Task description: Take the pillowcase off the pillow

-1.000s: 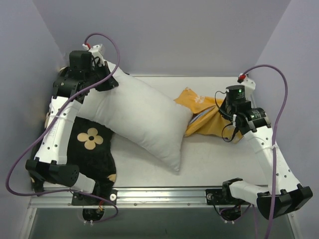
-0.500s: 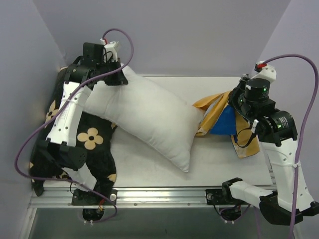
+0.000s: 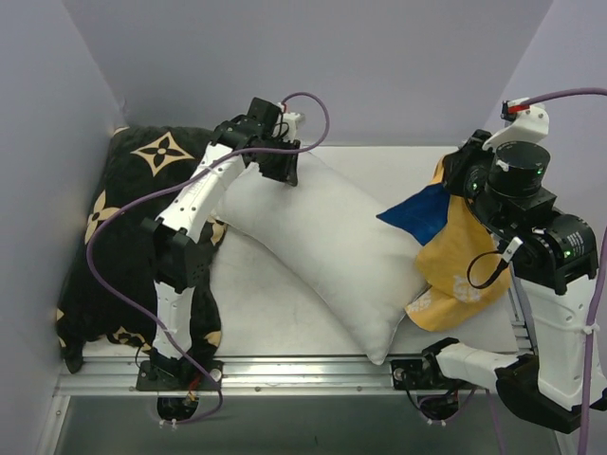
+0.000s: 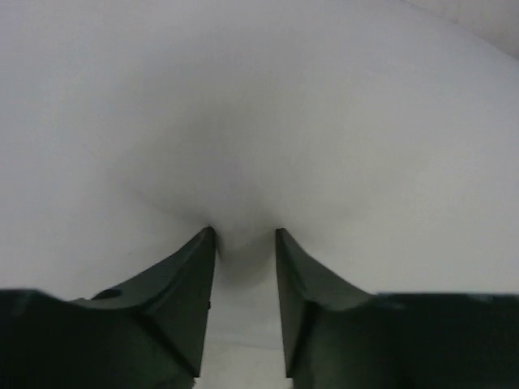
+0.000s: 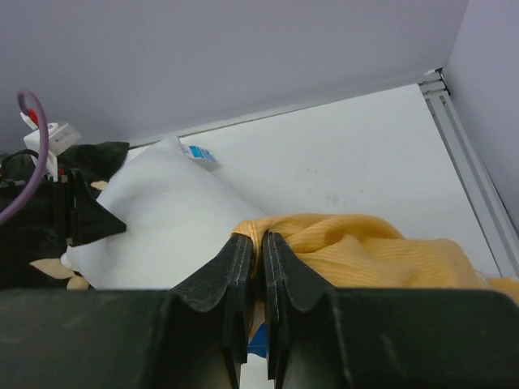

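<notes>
The plain white pillow (image 3: 327, 246) lies diagonally across the table, free of its cover. My left gripper (image 3: 282, 172) is at the pillow's far left corner. In the left wrist view its jaws (image 4: 243, 232) stand apart, with the white pillow (image 4: 259, 121) bulging against the tips. My right gripper (image 3: 467, 173) is raised at the right and shut on a fold of the pillowcase (image 3: 453, 270). The cover hangs orange side out with a blue flap (image 3: 420, 213), and its lower edge touches the pillow's near right end. In the right wrist view the fingertips (image 5: 259, 237) pinch orange cloth (image 5: 365, 251), with the pillow (image 5: 162, 219) beyond.
A black pillow with tan flower marks (image 3: 119, 242) fills the left side, partly under the left arm. Purple-grey walls close in the back and both sides. A metal rail (image 3: 313, 366) runs along the front edge. Purple cables loop over both arms.
The left arm swung right along the back, dragging the pillow to the right, and its jaws have parted. The right arm rose and drew the pillowcase up and to the right.
</notes>
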